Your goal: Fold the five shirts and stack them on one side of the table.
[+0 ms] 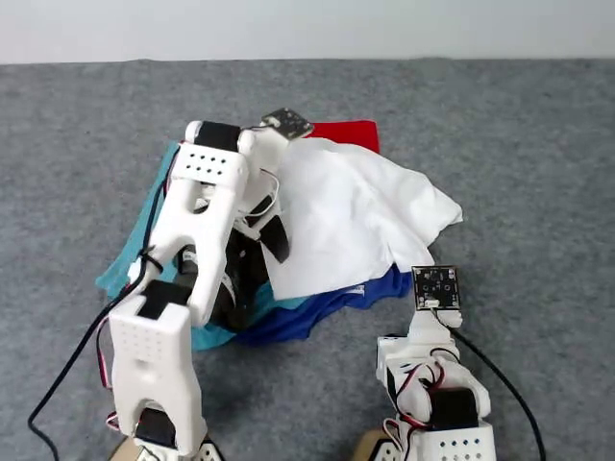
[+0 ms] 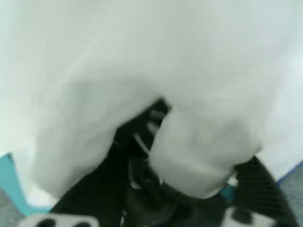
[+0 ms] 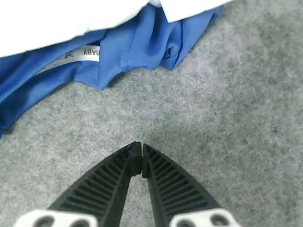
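A white shirt (image 1: pixel 356 211) lies crumpled on top of a pile. Under it are a red shirt (image 1: pixel 351 133) at the back, a teal shirt (image 1: pixel 144 235) on the left and a blue shirt (image 1: pixel 317 307) at the front. My left gripper (image 1: pixel 261 245) points down into the pile's left side. In the left wrist view it is open and closing on a bunched fold of the white shirt (image 2: pixel 199 156). My right gripper (image 3: pixel 138 149) is shut and holds nothing. It hovers over bare carpet just short of the blue shirt (image 3: pixel 128 52).
Grey carpet (image 1: pixel 519 144) covers the whole table, with free room to the right of the pile and along the back. The left arm's black cable (image 1: pixel 67 370) trails over the carpet at the front left.
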`<state>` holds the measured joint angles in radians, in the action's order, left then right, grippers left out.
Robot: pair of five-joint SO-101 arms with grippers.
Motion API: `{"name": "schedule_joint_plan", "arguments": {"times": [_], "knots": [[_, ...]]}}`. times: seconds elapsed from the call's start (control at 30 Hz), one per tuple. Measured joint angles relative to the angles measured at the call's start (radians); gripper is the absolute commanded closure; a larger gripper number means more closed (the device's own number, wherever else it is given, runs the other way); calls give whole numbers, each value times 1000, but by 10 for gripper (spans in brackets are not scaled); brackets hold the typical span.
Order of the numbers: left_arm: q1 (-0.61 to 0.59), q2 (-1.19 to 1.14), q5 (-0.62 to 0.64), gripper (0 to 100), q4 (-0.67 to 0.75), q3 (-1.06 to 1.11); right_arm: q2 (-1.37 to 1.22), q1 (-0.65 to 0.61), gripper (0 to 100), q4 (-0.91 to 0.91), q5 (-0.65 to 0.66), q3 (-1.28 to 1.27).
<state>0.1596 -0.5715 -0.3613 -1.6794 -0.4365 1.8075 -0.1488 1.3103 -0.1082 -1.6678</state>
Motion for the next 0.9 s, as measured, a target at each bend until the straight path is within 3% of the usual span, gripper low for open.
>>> {"name": "schedule_joint_plan", "arguments": {"times": [0.1, 0.3, 0.47, 0.67, 0.9], "knots": [[2, -9, 2, 998, 2, 0, 0, 0, 989, 0, 0, 0], [-5, 12, -2, 997, -48, -84, 0, 0, 989, 0, 0, 0], [-78, 210, -3, 997, -49, -89, 0, 2, 989, 0, 0, 0], [-249, 499, -3, 997, -51, -89, 0, 0, 989, 0, 0, 0], [-531, 678, -25, 997, -55, -89, 0, 0, 989, 0, 0, 0]]}}
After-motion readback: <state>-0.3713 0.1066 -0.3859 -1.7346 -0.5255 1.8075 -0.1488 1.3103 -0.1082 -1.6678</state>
